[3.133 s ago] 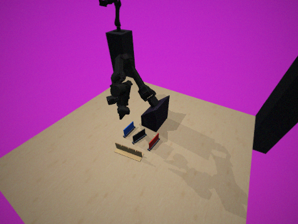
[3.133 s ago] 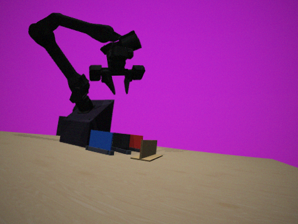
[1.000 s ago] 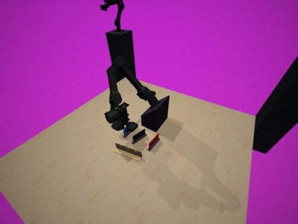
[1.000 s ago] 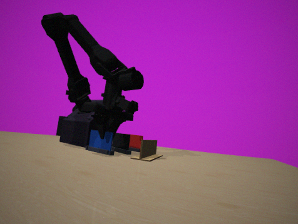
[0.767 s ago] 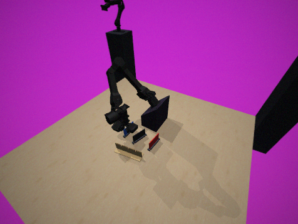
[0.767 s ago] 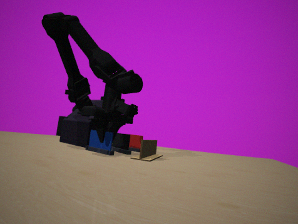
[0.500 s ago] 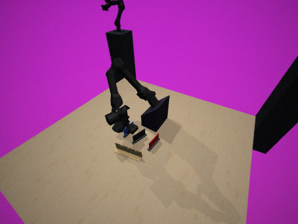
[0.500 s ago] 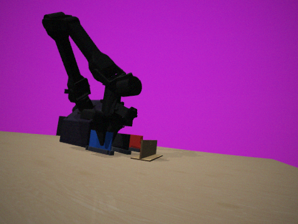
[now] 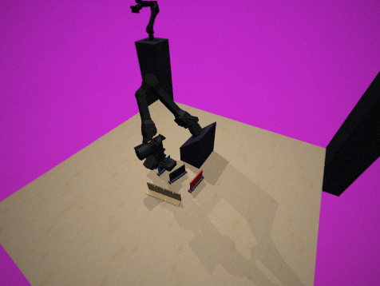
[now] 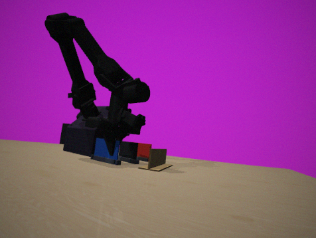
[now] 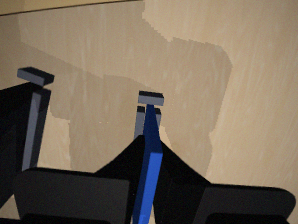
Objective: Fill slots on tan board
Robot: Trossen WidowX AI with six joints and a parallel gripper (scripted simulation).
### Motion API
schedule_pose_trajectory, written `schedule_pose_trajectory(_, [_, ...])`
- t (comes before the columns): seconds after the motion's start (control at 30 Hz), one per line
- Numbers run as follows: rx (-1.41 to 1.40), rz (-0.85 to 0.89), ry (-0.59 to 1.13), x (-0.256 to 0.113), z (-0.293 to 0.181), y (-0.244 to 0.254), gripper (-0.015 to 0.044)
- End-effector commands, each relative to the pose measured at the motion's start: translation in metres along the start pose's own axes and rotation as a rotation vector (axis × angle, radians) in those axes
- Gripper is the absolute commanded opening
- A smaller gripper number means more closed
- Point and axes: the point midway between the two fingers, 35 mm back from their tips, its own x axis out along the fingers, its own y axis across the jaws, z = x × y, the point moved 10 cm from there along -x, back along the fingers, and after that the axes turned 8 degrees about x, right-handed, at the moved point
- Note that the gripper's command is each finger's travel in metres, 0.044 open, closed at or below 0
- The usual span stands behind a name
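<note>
Here, three colored boards (image 9: 195,180) (image 10: 144,150) (upright).

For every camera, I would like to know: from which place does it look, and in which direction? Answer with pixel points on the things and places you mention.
Top: high opposite the arm's pedestal (image 9: 153,60), facing down across the table (image 9: 92,224); whole arm visible.
Exterior: low beside the table (image 10: 166,206), facing sideways; arm and gripper (image 10: 114,141) visible.
Wrist: on the arm, facing past the fingers at the blue board (image 11: 152,165).
Top and exterior share the red board (image 9: 195,180) (image 10: 144,150).
</note>
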Motion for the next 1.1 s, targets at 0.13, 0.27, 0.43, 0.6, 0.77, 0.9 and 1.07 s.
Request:
schedule_pose_trajectory(0.13, [-0.005,-0.001,0.002,-0.012,-0.001,0.000,0.0000])
schedule_pose_trajectory(0.27, [-0.005,-0.001,0.002,-0.022,-0.001,0.000,0.0000])
schedule_pose_trajectory(0.43, [-0.005,0.000,0.002,-0.033,-0.001,0.000,0.0000])
schedule_pose_trajectory(0.6, [-0.005,0.001,0.002,-0.045,0.000,0.000,0.0000])
schedule_pose_trajectory(0.77, [-0.005,0.001,0.002,-0.057,0.000,0.000,0.0000])
schedule_pose_trajectory(0.9, [-0.005,0.002,0.002,-0.067,0.000,0.000,0.0000])
schedule_pose_trajectory(1.07, [-0.005,0.002,0.003,-0.079,0.000,0.000,0.0000])
